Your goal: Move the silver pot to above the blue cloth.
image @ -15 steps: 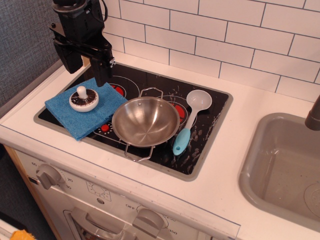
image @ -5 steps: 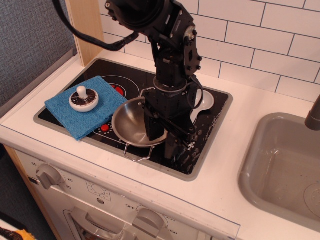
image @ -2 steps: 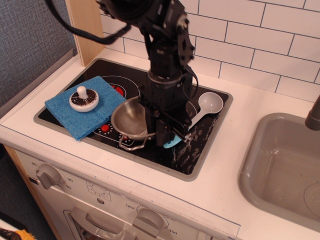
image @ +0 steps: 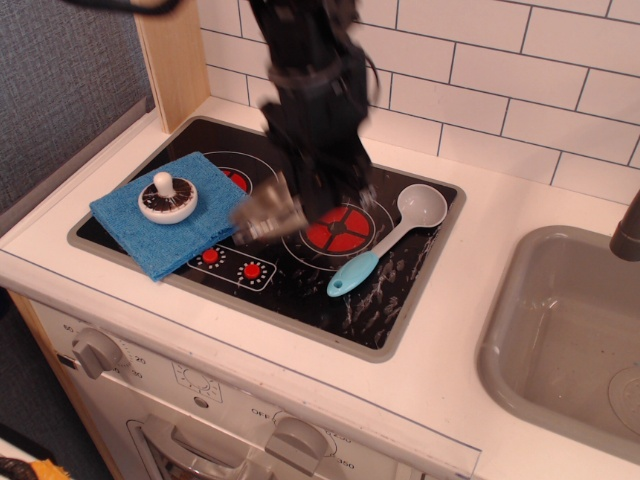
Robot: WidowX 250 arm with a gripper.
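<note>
- The pincer (image: 318, 200) hangs at the end of the black arm that comes down from the top edge of the only view, above the middle of the black cooktop (image: 400, 290); its fingers are lost in motion blur, so I cannot tell how wide they stand, though the pot appears to hang from them.
- The silver pot (image: 268, 213) shows only as a blurred, shiny grey-silver smear at the pincer's lower left, tilted and seemingly lifted off the glass; its round shape and its wire handles cannot be made out.
- The pot sits just right of the blue cloth's right edge, above the small red control dots on the cooktop.
- The blue cloth (image: 195, 235) lies flat on the left part of the cooktop, a bright-blue square turned at an angle, with its near corner reaching over the grey frame toward the front of the bench (image: 470, 400).
- A white-and-brown mushroom toy (image: 167, 198) lies upside down on the middle of the cloth.
- A red burner ring (image: 342, 226) is uncovered just below the pincer.
- A ladle (image: 385, 240) with a grey bowl and a teal handle lies diagonally on the right of the cooktop, bowl toward the tiled wall (image: 500, 90), well apart from the pot.
- A grey sink (image: 520, 330) is set into the bench at the right.
- White knobs (image: 95, 350) sit on the front panel below.
</note>
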